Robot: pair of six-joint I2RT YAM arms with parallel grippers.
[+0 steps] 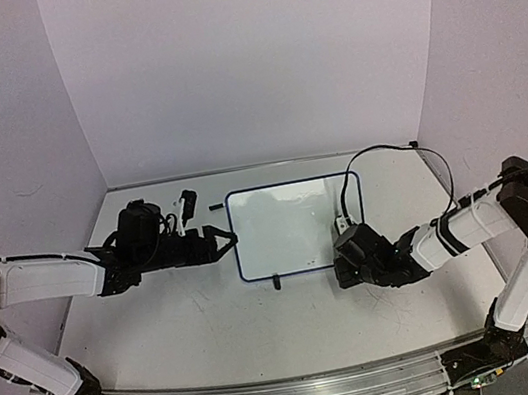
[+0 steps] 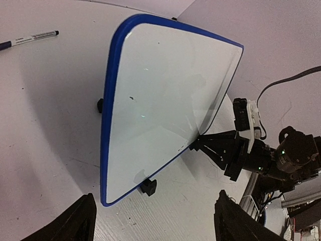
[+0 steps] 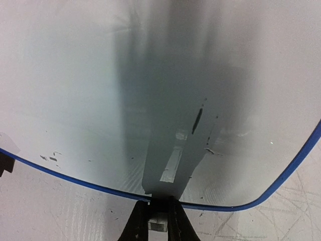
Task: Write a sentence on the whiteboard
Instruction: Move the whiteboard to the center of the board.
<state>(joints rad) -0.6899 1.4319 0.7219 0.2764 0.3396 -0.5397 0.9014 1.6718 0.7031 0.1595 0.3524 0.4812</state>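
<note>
Two left fingers (image 2: 80,223) spread wide just beside the left edge of the whiteboard (image 1: 295,228), which stands on the worktop (image 1: 215,327), while the right fingers (image 3: 134,223) pinch its near right corner.

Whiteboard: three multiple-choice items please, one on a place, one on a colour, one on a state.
1. Where is the marker?
A. On the table, off the whiteboard
B. On the whiteboard
C. In an end effector

2. The whiteboard's frame is:
A. red
B. blue
C. green

3. The right end effector is:
A. open above the whiteboard
B. holding the marker
C. shut on the whiteboard's edge

Answers:
1 A, it lies on bare table beyond the whiteboard's corner.
2 B, the frame shows blue in all views.
3 C, its fingers pinch the frame in the right wrist view.
</note>
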